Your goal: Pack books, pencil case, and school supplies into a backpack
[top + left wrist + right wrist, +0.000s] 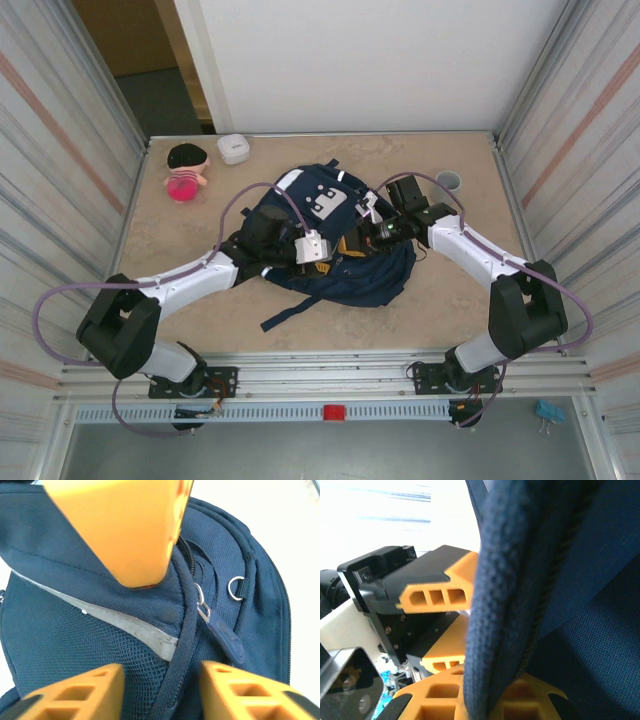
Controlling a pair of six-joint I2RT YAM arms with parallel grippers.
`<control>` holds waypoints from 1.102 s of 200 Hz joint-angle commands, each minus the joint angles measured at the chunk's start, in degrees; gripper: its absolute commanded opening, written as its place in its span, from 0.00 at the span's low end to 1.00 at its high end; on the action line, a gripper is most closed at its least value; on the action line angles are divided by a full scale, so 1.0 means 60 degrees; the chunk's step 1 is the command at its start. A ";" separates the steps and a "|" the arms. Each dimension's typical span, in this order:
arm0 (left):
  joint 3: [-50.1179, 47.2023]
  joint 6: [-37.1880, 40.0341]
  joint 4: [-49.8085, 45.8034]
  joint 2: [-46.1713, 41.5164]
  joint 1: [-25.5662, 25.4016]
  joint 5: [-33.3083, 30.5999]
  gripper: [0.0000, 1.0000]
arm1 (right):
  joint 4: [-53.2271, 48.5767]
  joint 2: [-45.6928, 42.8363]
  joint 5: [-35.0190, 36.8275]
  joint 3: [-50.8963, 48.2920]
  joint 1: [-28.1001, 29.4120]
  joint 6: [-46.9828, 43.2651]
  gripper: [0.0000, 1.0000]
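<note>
— At the middle of the beige stone-patterned tabletop (460, 300) lies the large navy blue nylon backpack (350, 282), slumped, with white patches (330, 203) toward twelve o'clock. Your left gripper (324, 255) reaches onto it from eight o'clock, your right gripper (372, 228) from three o'clock.
— And your claws?
— Left gripper: orange hollow-celled plastic fingers (75, 692) partly open, straddling a corded zip seam (182, 630). Right gripper: narrow, pinching the bag's thick piped edge (495, 605).
— Texture?
— Coarse weave, fine mesh (65, 645), a dull silver stripe (130, 627); a steel D-ring (236, 587) at two o'clock, a navy zip pull (225, 637) at four.
</note>
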 commanded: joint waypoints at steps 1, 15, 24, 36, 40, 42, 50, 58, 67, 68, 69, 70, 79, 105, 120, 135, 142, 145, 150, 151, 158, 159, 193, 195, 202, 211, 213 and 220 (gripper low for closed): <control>0.0252 -0.0085 0.0478 0.0009 0.0029 0.0256 0.29 | -0.0288 -0.0512 -0.0431 0.0098 -0.0044 -0.0376 0.02; 0.0177 -0.0329 0.0643 -0.0044 0.0029 0.0177 0.12 | -0.0400 -0.0661 -0.0063 0.0092 -0.0072 -0.0407 0.03; 0.0149 -0.0532 0.0672 -0.0087 0.0029 0.0226 0.06 | -0.0503 -0.0763 0.0195 0.0099 -0.0088 -0.0452 0.03; 0.0120 -0.0861 0.0707 -0.0140 0.0030 0.0475 0.02 | -0.0638 -0.0871 0.0560 0.0090 -0.0119 -0.0497 0.04; 0.0095 -0.1043 0.0756 -0.0151 0.0030 0.0574 0.00 | -0.0692 -0.0898 0.0697 0.0093 -0.0119 -0.0533 0.04; 0.0078 -0.1152 0.0798 -0.0155 0.0023 0.0629 0.00 | -0.0709 -0.0922 0.0755 0.0095 -0.0119 -0.0540 0.04; 0.0038 -0.1601 0.0941 -0.0176 -0.0005 0.0820 0.00 | -0.0759 -0.0968 0.0936 0.0094 -0.0119 -0.0596 0.04; -0.0009 -0.2086 0.1075 -0.0206 -0.0075 0.0915 0.00 | -0.0771 -0.1015 0.1042 0.0081 -0.0119 -0.0653 0.04; -0.0028 -0.2619 0.1182 -0.0232 -0.0202 0.0796 0.00 | -0.0782 -0.1077 0.1175 0.0068 -0.0130 -0.0737 0.03; -0.0036 -0.2682 0.1183 -0.0231 -0.0218 0.0787 0.00 | -0.0775 -0.1077 0.1204 0.0060 -0.0132 -0.0757 0.03; -0.0033 -0.2728 0.1183 -0.0237 -0.0233 0.0739 0.00 | -0.0772 -0.1084 0.1219 0.0063 -0.0133 -0.0774 0.03; -0.0032 -0.2773 0.1183 -0.0248 -0.0248 0.0708 0.00 | -0.0770 -0.1087 0.1241 0.0064 -0.0133 -0.0782 0.03; -0.0026 -0.3168 0.1169 -0.0269 -0.0403 0.0402 0.00 | -0.0779 -0.1160 0.1545 0.0030 -0.0159 -0.0876 0.04; 0.0138 -0.4384 0.0917 -0.0097 -0.0654 -0.0482 0.00 | -0.0468 -0.1500 0.2577 -0.0170 -0.0240 -0.0910 0.28; 0.0423 -0.5212 0.0506 0.0126 -0.0658 -0.0866 0.00 | -0.0481 -0.1836 0.3166 -0.0193 -0.0251 -0.0865 0.39; 0.0527 -0.5792 0.0395 0.0279 -0.0671 -0.1017 0.00 | -0.0759 -0.2433 0.4101 -0.0245 -0.0251 -0.0736 0.41; 0.0488 -0.6049 0.0529 0.0312 -0.0669 -0.1009 0.00 | -0.0962 -0.2781 0.4603 -0.0288 -0.0215 -0.0662 0.42; 0.0452 -0.6163 0.0602 0.0313 -0.0670 -0.0999 0.00 | -0.1058 -0.2952 0.4843 -0.0311 -0.0208 -0.0639 0.42; 0.0407 -0.6332 0.0715 0.0298 -0.0673 -0.1006 0.00 | -0.1246 -0.3229 0.5259 -0.0342 -0.0163 -0.0574 0.42; 0.0394 -0.6377 0.0744 0.0291 -0.0673 -0.1000 0.00 | -0.1285 -0.3288 0.5341 -0.0343 -0.0149 -0.0558 0.42; 0.0337 -0.6673 0.0871 0.0256 -0.0677 -0.0996 0.00 | -0.1561 -0.3675 0.5857 -0.0371 -0.0075 -0.0488 0.42; 0.0329 -0.6716 0.0888 0.0241 -0.0682 -0.0987 0.00 | -0.1597 -0.3723 0.5911 -0.0372 -0.0053 -0.0478 0.42; 0.0305 -0.7668 0.0978 0.0093 -0.0697 -0.0768 0.00 | -0.2104 -0.5239 0.7460 -0.0877 0.1175 0.0463 0.45; 0.0325 -0.7693 0.0949 0.0100 -0.0690 -0.0761 0.00 | -0.2062 -0.5273 0.7518 -0.0939 0.1266 0.0522 0.45; 0.0400 -0.7772 0.0847 0.0115 -0.0695 -0.0758 0.00 | -0.1893 -0.5399 0.7724 -0.1102 0.1669 0.0850 0.45; 0.0486 -0.7874 0.0719 0.0144 -0.0702 -0.0791 0.00 | -0.1627 -0.5441 0.7958 -0.1259 0.2154 0.1114 0.45; 0.0516 -0.7895 0.0697 0.0150 -0.0680 -0.0789 0.00 | -0.1573 -0.5430 0.8016 -0.1287 0.2247 0.1161 0.45; 0.0573 -0.7993 0.0644 0.0169 -0.0687 -0.0789 0.00 | -0.1477 -0.5353 0.8307 -0.1298 0.2615 0.1253 0.45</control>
